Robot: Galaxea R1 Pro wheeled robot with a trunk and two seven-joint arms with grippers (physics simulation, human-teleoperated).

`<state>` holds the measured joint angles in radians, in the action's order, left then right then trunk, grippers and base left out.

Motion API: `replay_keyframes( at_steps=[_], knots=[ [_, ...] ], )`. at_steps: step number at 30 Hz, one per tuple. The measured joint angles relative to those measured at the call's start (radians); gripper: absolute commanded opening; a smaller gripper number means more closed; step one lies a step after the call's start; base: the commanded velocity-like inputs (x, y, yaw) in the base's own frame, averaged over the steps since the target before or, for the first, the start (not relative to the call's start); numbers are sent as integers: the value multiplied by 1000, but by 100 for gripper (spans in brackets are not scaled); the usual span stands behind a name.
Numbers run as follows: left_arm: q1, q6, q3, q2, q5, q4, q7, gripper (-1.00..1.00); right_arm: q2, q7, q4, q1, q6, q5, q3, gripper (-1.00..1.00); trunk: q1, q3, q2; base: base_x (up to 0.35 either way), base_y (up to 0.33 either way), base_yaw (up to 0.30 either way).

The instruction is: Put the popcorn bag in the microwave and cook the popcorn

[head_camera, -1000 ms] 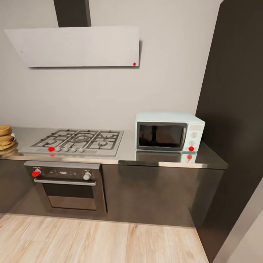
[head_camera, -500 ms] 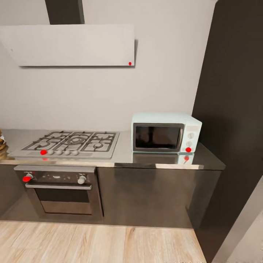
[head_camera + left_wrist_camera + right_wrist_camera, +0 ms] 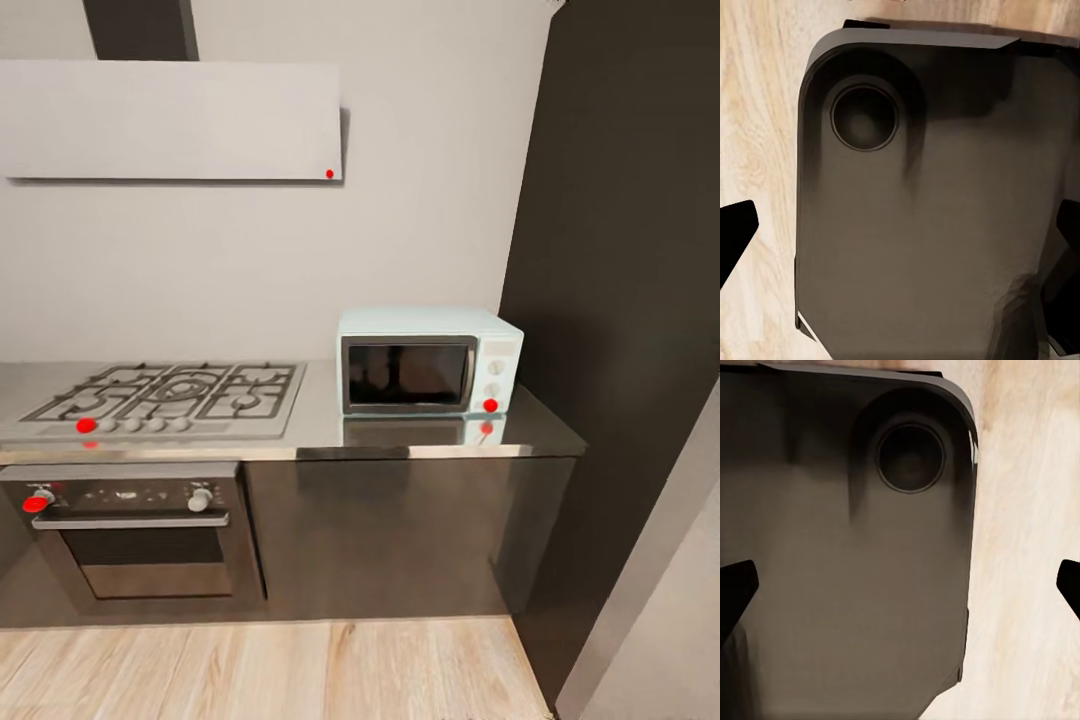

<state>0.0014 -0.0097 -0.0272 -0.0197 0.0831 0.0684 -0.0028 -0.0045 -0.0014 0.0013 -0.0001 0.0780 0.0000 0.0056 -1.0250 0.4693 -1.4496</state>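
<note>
Two wrist views first: both arms hang down by my dark grey robot base point(image 3: 937, 225), over the pale wood plank floor point(image 3: 300, 670). In the left wrist view the left gripper point(image 3: 900, 232) has its black fingertips far apart at the frame edges, nothing between them, so it is released. Same for the right gripper point(image 3: 900, 592): spread wide, empty.

Head view, largest down: the tall dark brown-black cabinet panel point(image 3: 620, 250) fills the right side, the pale grey wall point(image 3: 400, 220) sits behind, and the flat pale grey extractor hood point(image 3: 170, 120) hangs upper left. The long grey steel-like countertop point(image 3: 320, 425) runs above dark cabinet fronts, with the black built-in oven point(image 3: 130, 530) under the steel gas hob with grey grates point(image 3: 170, 395). The small pale mint-blue microwave point(image 3: 430, 362) stands on the countertop's right end, dark glass door closed, red dot at its lower right corner.

What changed: compared with a second ago the whole picture has slid left, so my camera is swinging right; nothing on the counter itself moved. The stack of tan round things that showed at the far left edge has dropped out of frame.

The popcorn bag is not on the stretch of countertop I see now, so I cannot say where it is. My read: I am on my way, bag not yet picked up, and this turn heads away from the unseen left counter.
</note>
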Motion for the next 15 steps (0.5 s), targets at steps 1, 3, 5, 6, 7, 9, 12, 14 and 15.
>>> replay_keyframes(
  at_steps=[1, 3, 5, 6, 7, 9, 12, 14, 15],
  knots=[
    [0, 0, 0, 0, 0, 0, 0, 100, 0, 0, 0, 0, 0, 0, 0, 100, 0, 0, 0, 0, 0, -62],
    [0, 0, 0, 0, 0, 0, 0, 100, -1, 0, 0, 0, 0, 0, 0, 100, 0, 0, 0, 0, 0, -30],
    [0, 0, 0, 0, 0, 0, 0, 100, -2, 0, 0, 0, 0, 2, 1, 100, 0, 0, 0, 0, 0, -11],
    [0, 0, 0, 0, 0, 0, 0, 100, -2, 0, 0, 0, 0, 2, 1, 100, 0, 0, 0, 0, 0, -4],
    [0, 0, 0, 0, 0, 0, 0, 100, -3, 0, 0, 0, 0, 2, 1, 100, 0, 0, 0, 0, 0, -3],
    [0, 0, 0, 0, 0, 0, 0, 100, -4, 0, 0, 0, 0, 3, 1, 100, 0, 0, 0, 0, 0, -1],
    [0, 0, 0, 0, 0, 0, 0, 100, -4, 0, 0, 0, 0, 3, 1, 100, 0, 0, 0, 0, 0, 0],
    [0, 0, 0, 0, 0, 0, 0, 100, -5, 0, 0, -1, 0, 3, 1, 100, 0, 0, 0, 0, 0, 0],
    [0, 0, 0, 0, 0, 0, 0, 100, -5, 0, 0, 0, 0, 3, 1, 100, 0, 0, 0, 16, 0, 0]
  ],
)
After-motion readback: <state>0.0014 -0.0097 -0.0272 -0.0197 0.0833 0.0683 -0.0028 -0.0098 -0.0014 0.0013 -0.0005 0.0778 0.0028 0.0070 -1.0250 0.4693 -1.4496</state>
